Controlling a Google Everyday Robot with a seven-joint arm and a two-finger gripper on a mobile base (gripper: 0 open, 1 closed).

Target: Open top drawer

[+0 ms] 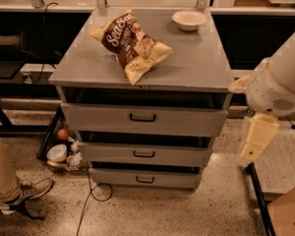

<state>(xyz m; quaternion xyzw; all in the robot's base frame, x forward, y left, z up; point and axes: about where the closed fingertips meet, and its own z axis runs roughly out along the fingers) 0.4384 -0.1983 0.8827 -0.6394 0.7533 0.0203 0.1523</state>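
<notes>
Claw (pixel 257 140) hangs low on the right side, cream-coloured, pointing down at the floor beneath the big white arm joint (pixel 280 85), and whether it is spread or pinched together cannot be told from this angle. It grips nothing and sits well apart from the table (pixel 78 65), off past its right front corner. Now to the target: the top drawer (pixel 103 118) sits directly under the tabletop, the widest grey front of the three, its small black centre handle (pixel 142 117) untouched, with a dark slot showing above the front. Below it come the middle drawer (pixel 108 153) and the bottom drawer (pixel 113 177), each narrower in view and each with its own black handle. Up on the table, a chip bag (pixel 132 45) lies tilted near the middle, and a pale bowl (pixel 189 19) rests at the back right. Down on the speckled floor, a dark cable (pixel 91 196) loops in front of the bottom drawer, a jumble of small items (pixel 64 151) huddles by the table's left side, and a person's shoe (pixel 32 191) shows at lower left.
</notes>
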